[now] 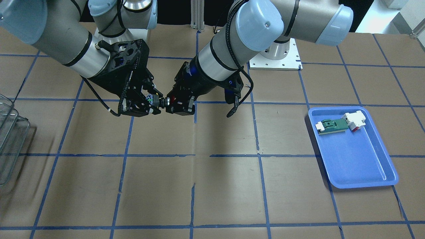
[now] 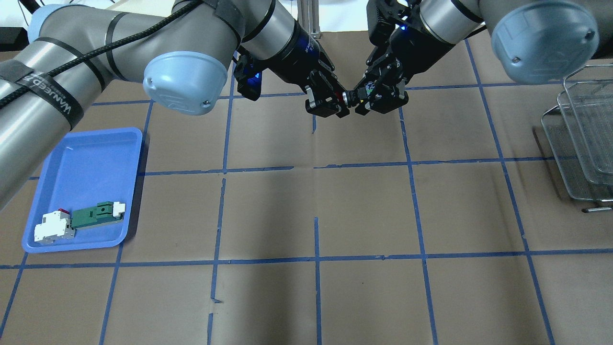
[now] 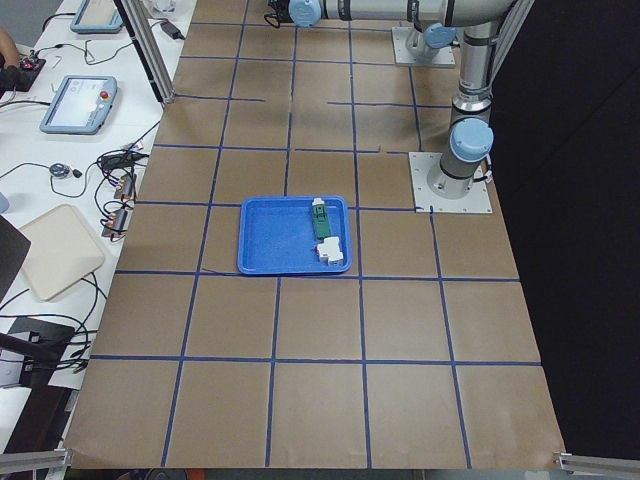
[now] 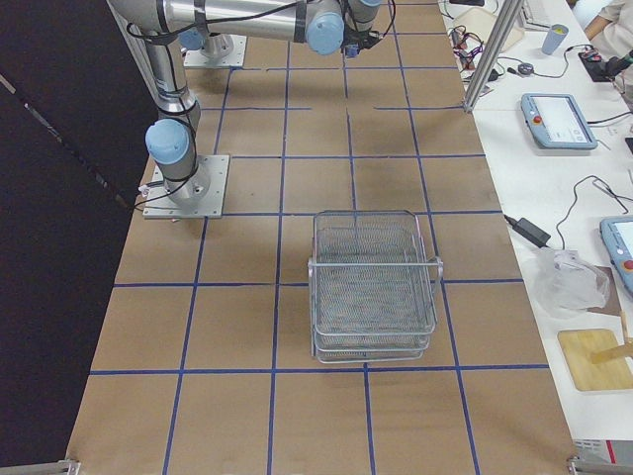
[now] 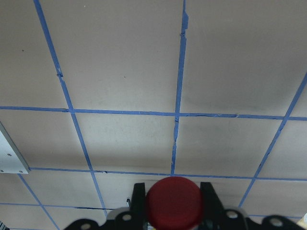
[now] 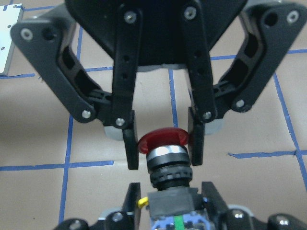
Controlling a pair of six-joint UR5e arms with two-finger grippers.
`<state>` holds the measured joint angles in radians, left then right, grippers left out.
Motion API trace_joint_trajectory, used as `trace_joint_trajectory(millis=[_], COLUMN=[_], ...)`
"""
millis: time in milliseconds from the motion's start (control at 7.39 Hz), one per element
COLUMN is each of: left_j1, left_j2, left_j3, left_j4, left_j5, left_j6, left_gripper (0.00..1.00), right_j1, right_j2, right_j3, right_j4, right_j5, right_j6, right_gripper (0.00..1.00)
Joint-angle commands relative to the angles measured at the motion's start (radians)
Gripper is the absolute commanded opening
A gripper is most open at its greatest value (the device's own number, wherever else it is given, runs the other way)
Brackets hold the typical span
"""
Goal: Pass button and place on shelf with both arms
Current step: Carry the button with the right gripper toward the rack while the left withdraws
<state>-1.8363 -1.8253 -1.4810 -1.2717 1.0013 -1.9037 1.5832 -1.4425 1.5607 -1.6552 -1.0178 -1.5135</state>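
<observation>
The button (image 2: 352,97), with a red cap and black body, hangs in mid-air between both grippers over the far middle of the table. My left gripper (image 2: 341,101) is shut on its red cap (image 6: 163,138), one finger (image 6: 130,148) on each side. My right gripper (image 2: 365,98) is closed around the blue-white terminal block (image 6: 175,213) at its rear. The front-facing view shows the same grip on the button (image 1: 162,101). The wire-mesh shelf (image 2: 582,139) stands at the table's right edge, apart from both arms.
A blue tray (image 2: 86,132) lies at the left front of the table. It holds a green-and-white flat part (image 2: 96,214) and a white-and-red block (image 2: 52,227). Brown paper with blue tape lines covers the table. Arm base plates sit at the far side.
</observation>
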Motion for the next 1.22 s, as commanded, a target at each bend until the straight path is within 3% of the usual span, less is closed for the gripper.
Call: trace_joint_trajectory(millis=[0, 406, 677, 812, 947, 1083], left_j1=[0.000, 0.000, 0.014, 0.059, 0.143, 0.220], left_j2=[0.003, 0.003, 0.012, 0.011, 0.012, 0.014], left_j3=[0.001, -0.008, -0.021, -0.024, -0.025, -0.022], left_j4=[0.002, 0.031, 0.028, 0.026, 0.008, -0.015], left_j5=[0.014, 0.000, 0.016, 0.092, 0.211, 0.224], left_j6=[-0.006, -0.008, 0.011, 0.108, 0.325, 0.492], left_gripper=[0.99, 1.00, 1.00, 1.00, 1.00, 1.00], right_j1=[0.000, -0.014, -0.116, -0.223, -0.329, -0.423], right_j2=[-0.002, 0.002, 0.008, 0.019, 0.030, 0.039], right_j3=[0.001, -0.001, 0.001, 0.002, -0.001, -0.005], right_j4=[0.000, -0.001, -0.003, 0.005, 0.011, 0.009], right_j5=[-0.001, -0.072, -0.134, -0.137, -0.142, -0.189], right_j6=[0.003, -0.010, -0.028, -0.116, -0.193, -0.267], right_gripper=[0.00, 0.00, 0.00, 0.00, 0.00, 0.00])
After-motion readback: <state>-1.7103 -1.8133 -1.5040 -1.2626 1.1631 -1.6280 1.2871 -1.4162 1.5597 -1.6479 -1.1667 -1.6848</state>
